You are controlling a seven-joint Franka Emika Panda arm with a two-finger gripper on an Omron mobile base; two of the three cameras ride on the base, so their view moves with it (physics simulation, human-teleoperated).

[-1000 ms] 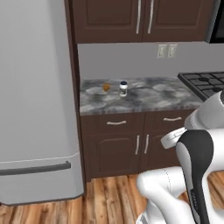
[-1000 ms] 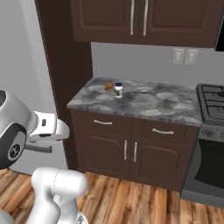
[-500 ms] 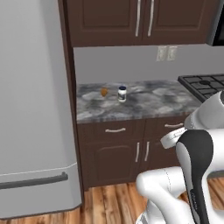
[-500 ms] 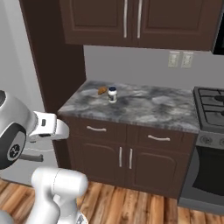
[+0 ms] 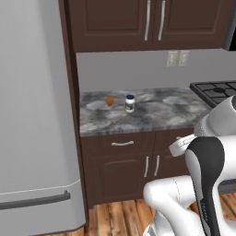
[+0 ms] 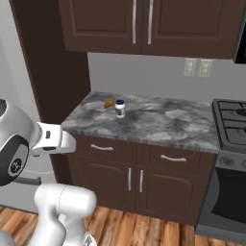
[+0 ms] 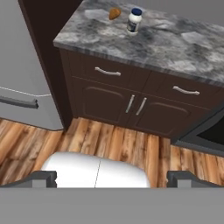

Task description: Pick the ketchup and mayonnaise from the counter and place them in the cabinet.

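Note:
The mayonnaise (image 5: 130, 103) is a short white jar with a dark lid, standing upright on the grey speckled counter (image 5: 152, 115); it also appears as the mayonnaise (image 6: 120, 108) and the mayonnaise (image 7: 134, 20). Just left of it and a little farther back sits the ketchup (image 5: 109, 100), a small reddish-brown shape too small to make out, also seen as the ketchup (image 6: 109, 103) and the ketchup (image 7: 114, 13). My gripper (image 7: 113, 179) is held low in front of the counter's drawers, far from both, open and empty. The cabinet is in view.
A tall grey fridge (image 5: 32, 115) stands left of the counter behind a dark side panel (image 6: 48, 62). A stove (image 6: 230, 120) adjoins the counter's right end. Paired-door wall cupboards (image 5: 152, 23) hang above. Wood floor (image 7: 113, 140) lies between me and the drawers.
The whole picture has shifted and grown as the base drives closer to the counter. The jar and the ketchup keep their places on it. The arm's pose and the open gripper are unchanged.

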